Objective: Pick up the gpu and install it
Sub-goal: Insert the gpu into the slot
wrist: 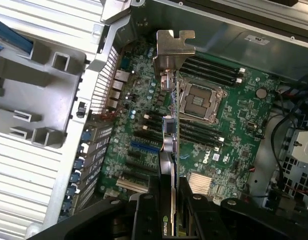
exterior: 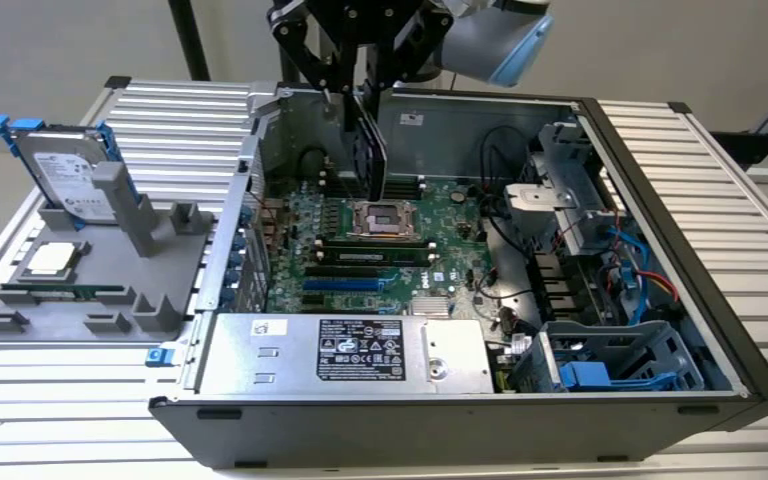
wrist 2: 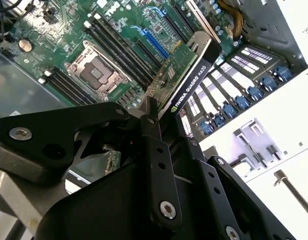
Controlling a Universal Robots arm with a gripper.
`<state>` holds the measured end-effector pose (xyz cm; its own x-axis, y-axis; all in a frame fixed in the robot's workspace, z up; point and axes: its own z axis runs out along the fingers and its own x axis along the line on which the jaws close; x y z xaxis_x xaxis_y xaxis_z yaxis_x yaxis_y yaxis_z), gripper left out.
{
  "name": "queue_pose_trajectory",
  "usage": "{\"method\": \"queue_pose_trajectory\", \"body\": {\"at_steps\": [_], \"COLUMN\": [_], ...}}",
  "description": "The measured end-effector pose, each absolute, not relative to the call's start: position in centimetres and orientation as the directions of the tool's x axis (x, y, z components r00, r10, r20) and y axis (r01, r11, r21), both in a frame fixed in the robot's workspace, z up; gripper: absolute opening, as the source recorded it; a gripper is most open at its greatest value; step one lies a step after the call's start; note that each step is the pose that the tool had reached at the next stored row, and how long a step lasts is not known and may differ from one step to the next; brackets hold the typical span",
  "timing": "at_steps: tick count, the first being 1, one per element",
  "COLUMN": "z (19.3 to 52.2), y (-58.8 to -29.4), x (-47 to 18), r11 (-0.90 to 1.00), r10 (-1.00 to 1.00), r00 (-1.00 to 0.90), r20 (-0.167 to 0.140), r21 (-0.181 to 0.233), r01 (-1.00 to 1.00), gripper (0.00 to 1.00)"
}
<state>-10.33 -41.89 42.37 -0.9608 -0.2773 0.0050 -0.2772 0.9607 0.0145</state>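
The gpu hangs on edge above the open computer case, over the motherboard near the CPU socket. My gripper is shut on the card's upper end. In the second wrist view the gpu shows its green board, black cooler and silver bracket, with my gripper clamped on its near end. In the first wrist view the gpu is seen edge-on, its bracket farthest from my gripper. It is clear of the blue expansion slots.
A grey fixture at the exterior view's left holds a silver hard drive with blue rails and a memory stick. Inside the case are the power supply, drive cages and loose cables.
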Motion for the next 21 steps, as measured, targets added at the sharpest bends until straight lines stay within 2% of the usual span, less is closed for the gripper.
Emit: {"method": "queue_pose_trajectory", "body": {"at_steps": [21], "z": [42.41], "y": [-41.89], "x": [-10.33], "r11": [0.922], "r10": [-0.387], "r00": [-0.922], "r20": [0.005], "r21": [0.014], "r01": [-0.387], "gripper": [0.0]}}
